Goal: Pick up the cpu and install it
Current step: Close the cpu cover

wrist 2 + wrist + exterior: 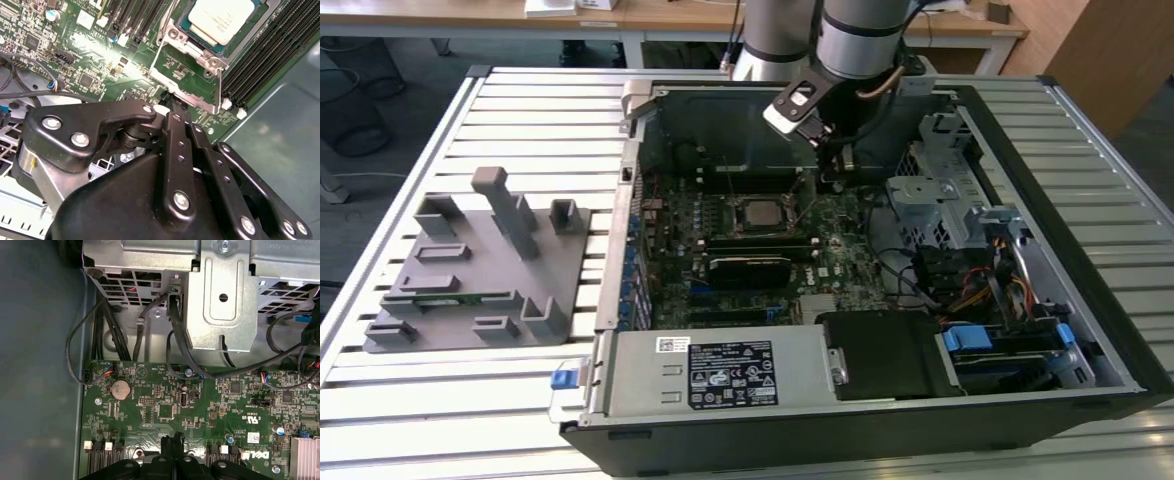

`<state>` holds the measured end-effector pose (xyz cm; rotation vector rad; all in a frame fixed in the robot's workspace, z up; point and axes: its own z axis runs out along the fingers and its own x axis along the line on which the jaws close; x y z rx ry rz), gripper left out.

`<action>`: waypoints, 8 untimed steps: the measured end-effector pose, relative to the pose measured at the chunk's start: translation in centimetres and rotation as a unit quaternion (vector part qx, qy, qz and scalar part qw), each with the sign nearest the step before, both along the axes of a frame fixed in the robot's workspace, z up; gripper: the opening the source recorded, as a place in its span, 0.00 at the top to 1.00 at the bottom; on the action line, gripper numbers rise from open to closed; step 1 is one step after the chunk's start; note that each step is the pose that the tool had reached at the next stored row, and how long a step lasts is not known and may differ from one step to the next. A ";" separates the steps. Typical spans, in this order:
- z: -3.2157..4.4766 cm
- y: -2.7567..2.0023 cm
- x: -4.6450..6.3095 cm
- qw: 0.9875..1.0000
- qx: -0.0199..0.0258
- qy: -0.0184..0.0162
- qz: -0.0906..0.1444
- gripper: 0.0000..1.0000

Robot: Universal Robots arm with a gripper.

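At the exterior view's left, on the slatted counter, sits a grey plastic tray w/ a green memory stick lying in a slot near its front edge. Just right of it is the open PC case, motherboard exposed, silver power supply along the near side. The cpu lies flat in its socket near the board's middle, well apart from the tray. In the second wrist view the cpu shows its pale metal top uncovered, w/ the metal socket frame swung off it to one side. Right of the cpu, in the upper middle of the exterior view, the tool hangs from the arm down into the case. Both wrist views show the tool w/ fingers together, nothing btwn them. Its tip is just beside the frame's free edge; can't tell if it touches. Further right stands a metal drive cage w/ cables below it.
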<state>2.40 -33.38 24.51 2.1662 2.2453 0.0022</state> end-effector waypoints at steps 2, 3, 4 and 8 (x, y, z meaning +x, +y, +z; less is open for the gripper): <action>0.00 0.00 -0.2 1.000 0.000 0.000 0.000 0.89; 0.00 0.00 -0.3 1.000 0.000 0.000 0.000 0.89; 0.00 0.00 -0.5 1.000 0.000 0.000 0.000 0.89; -0.01 0.00 -1.2 1.000 0.000 0.000 0.000 0.89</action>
